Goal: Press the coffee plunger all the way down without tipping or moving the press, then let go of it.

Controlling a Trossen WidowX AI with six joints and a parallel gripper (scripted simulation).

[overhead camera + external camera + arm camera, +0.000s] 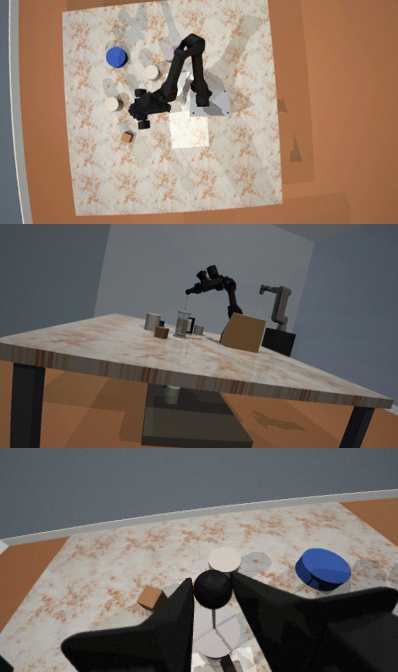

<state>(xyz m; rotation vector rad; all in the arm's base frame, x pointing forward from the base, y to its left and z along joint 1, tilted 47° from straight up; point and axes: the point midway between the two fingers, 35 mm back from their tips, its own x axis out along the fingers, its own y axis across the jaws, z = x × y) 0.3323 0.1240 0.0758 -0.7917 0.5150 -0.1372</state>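
Note:
The coffee press (181, 326) (216, 635) stands upright on the table, a clear and grey cylinder with a black handle on its side. Its thin rod (186, 302) rises high out of the lid, so the plunger is up. The round black knob (213, 589) tops the rod. My gripper (188, 291) (211, 579) is shut on the knob, with one finger on each side of it, high above the press. In the top view the arm hides the press.
A white cylinder (113, 104) (152, 321) (224, 560), a brown block (127, 137) (161, 332) (151, 597) and a blue round thing (116, 57) (323, 569) stand around the press. Another white cylinder (151, 72) and a pale lilac one (169, 54) stand nearer the arm. A large tan box (244, 333) also shows.

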